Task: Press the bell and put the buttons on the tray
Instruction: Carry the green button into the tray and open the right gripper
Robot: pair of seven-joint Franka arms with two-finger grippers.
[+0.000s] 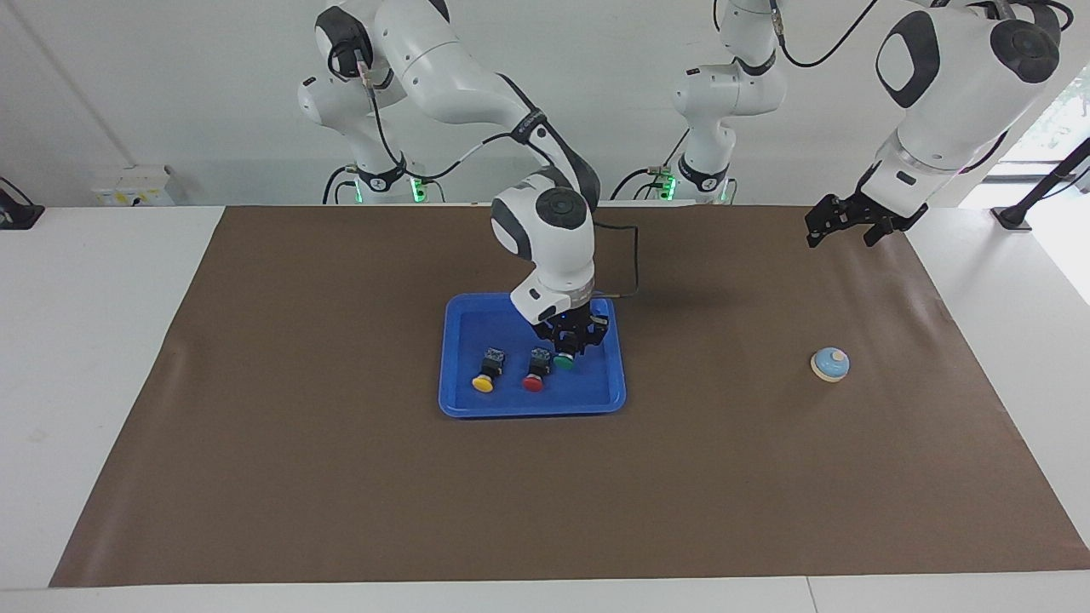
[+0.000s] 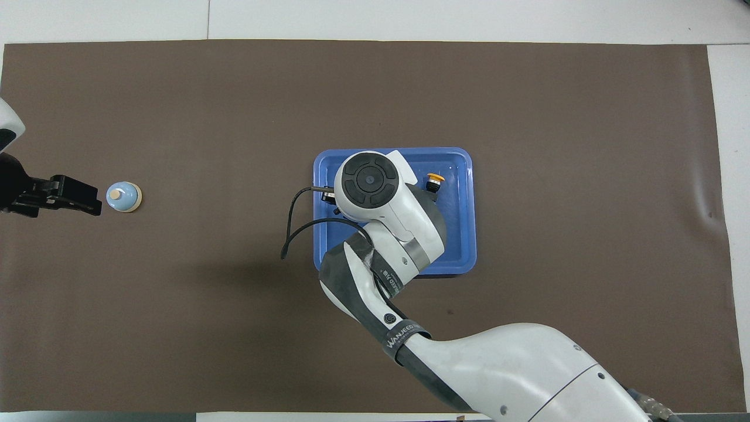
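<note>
Now, left gripper [image 1: 845,228] hangs over bare mat near robots at left arm's end, fingers spread wide, holding nothing; I keep that arm waiting. Right gripper [image 1: 569,347] over tray [image 1: 531,406], clamped on dark body of green button [image 1: 563,362], cap down. I judge button light, rigid, smooth-capped; blocky body gives best flats to pinch. Red button [image 1: 533,379] and yellow button [image 1: 484,380] lie in tray beside it. Bell [image 1: 829,363] stands farther out, well apart; small, likely slides unless pushed straight down on knob.
</note>
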